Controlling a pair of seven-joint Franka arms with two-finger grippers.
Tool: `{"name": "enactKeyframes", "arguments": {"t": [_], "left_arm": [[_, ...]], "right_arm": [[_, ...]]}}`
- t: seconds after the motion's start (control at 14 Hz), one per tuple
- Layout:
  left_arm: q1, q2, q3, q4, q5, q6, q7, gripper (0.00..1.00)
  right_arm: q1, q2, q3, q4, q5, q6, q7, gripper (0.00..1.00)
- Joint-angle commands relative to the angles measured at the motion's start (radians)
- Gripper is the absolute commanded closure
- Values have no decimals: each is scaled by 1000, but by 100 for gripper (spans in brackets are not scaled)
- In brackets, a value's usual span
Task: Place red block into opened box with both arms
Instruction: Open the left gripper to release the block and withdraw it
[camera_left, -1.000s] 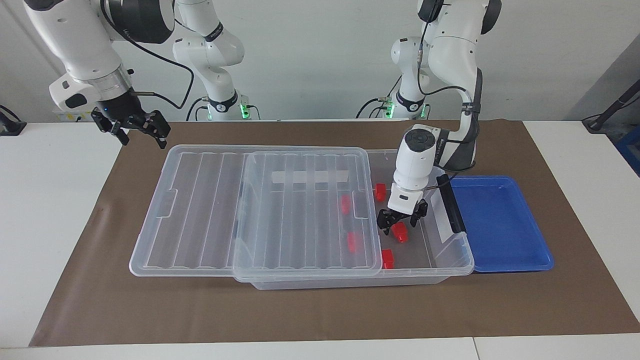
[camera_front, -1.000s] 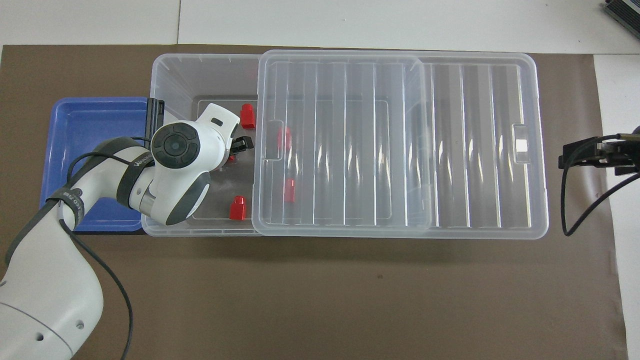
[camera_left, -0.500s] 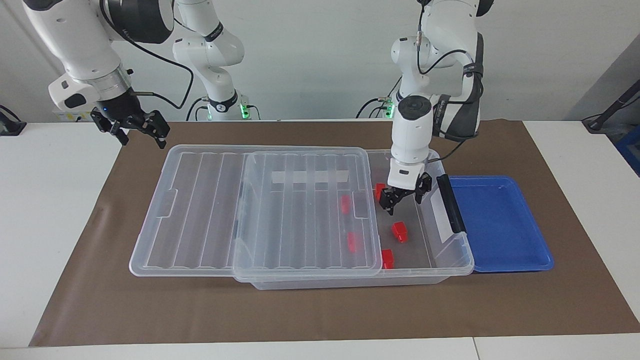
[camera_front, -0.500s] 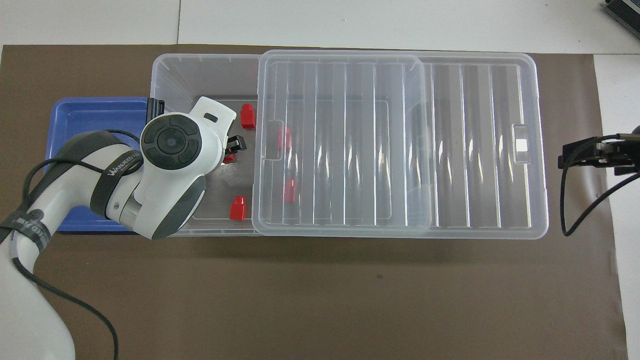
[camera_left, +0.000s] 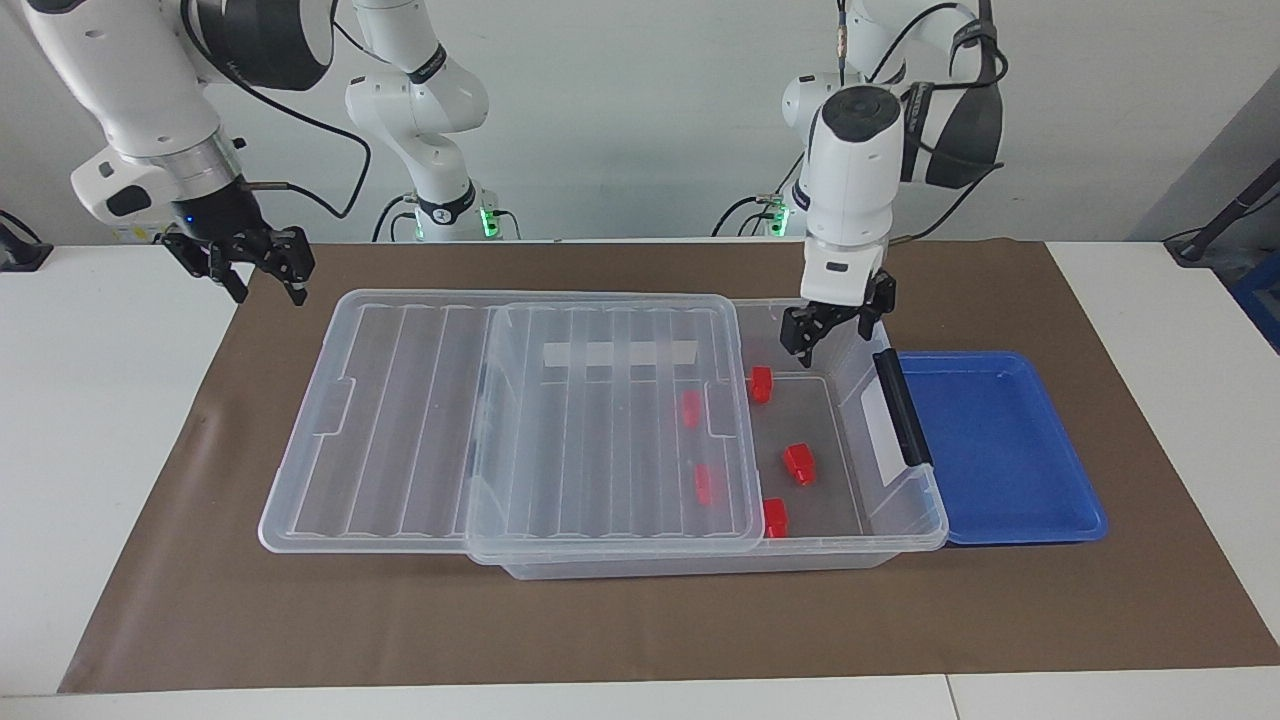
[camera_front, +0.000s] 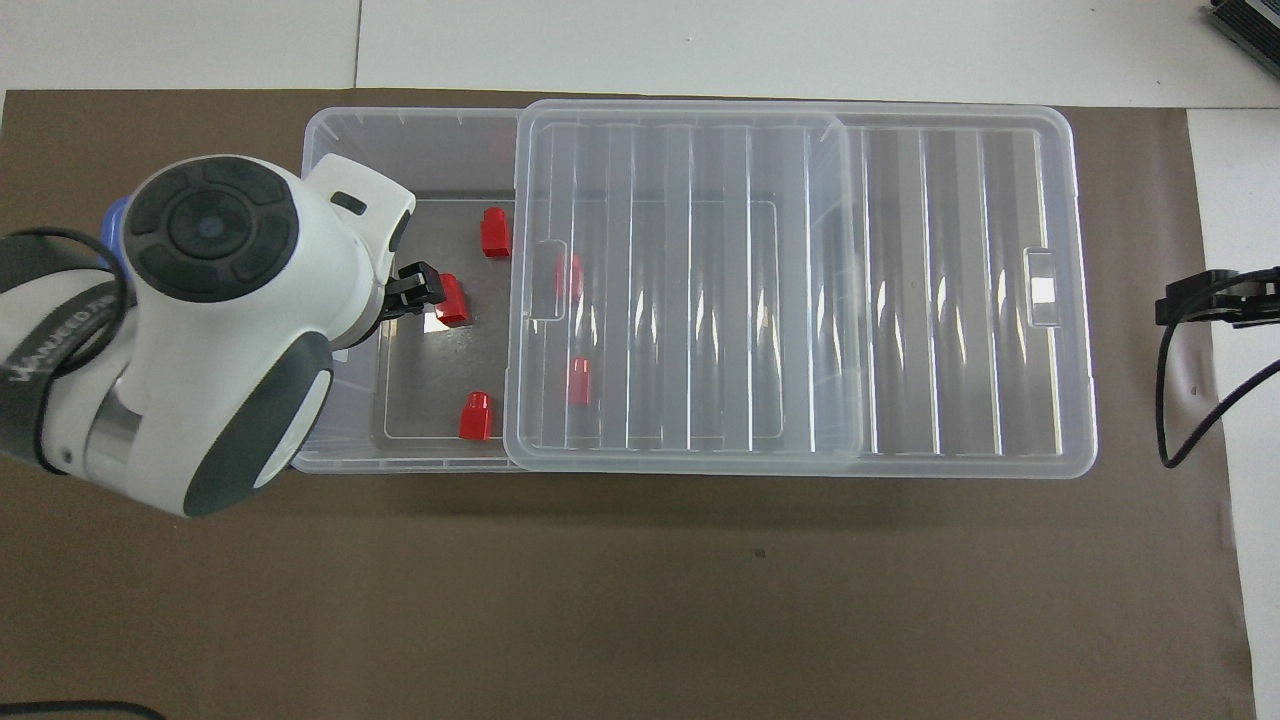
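Note:
The clear box (camera_left: 700, 566) (camera_front: 400, 122) lies along the mat. Its ribbed lid (camera_left: 420, 420) (camera_front: 900, 280) is slid toward the right arm's end, so the end with the black latch (camera_left: 903, 408) is uncovered. Several red blocks lie in the box. One red block (camera_left: 799, 463) (camera_front: 451, 298) lies in the uncovered part between two others (camera_left: 762, 383) (camera_left: 776, 518). My left gripper (camera_left: 833, 336) (camera_front: 415, 290) hangs open and empty, high over the uncovered end. My right gripper (camera_left: 262, 282) (camera_front: 1215, 300) hovers open and empty over the mat's edge past the lid.
A blue tray (camera_left: 1000, 450) sits against the box's latch end, toward the left arm's end of the table. In the overhead view the left arm covers most of it. Two more red blocks (camera_left: 691, 408) (camera_left: 705, 483) show through the lid.
My left gripper has risen from the red block on the box floor, leaving it there, and now hangs high over the box. My right gripper has shifted slightly outward, away from the lid.

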Motion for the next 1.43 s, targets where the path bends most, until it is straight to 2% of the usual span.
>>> {"name": "enactKeyframes", "arguments": {"t": [0.0, 0.21, 0.36, 0.57, 0.71, 1.14, 1.36], "left_arm": [[142, -79, 10, 19, -77, -107, 277, 0], [271, -105, 13, 18, -77, -132, 531, 0], [301, -105, 13, 16, -77, -126, 587, 0], [304, -107, 12, 7, -100, -74, 593, 0], [304, -105, 12, 9, -134, -70, 592, 0], [296, -103, 5, 21, -137, -77, 595, 0], [302, -100, 5, 30, -137, -90, 599, 0]], "right_arm": [[-42, 61, 3, -11, 3, 109, -67, 100], [-68, 156, 4, -11, 18, 229, -173, 100], [-59, 205, 7, -8, 24, 264, -179, 100], [-50, 243, 10, -8, 99, 274, -185, 100], [-24, 248, 12, -11, 108, 281, -188, 100], [25, 259, 18, -12, 108, 294, -175, 100], [76, 259, 18, -14, 108, 297, -86, 100]]}}
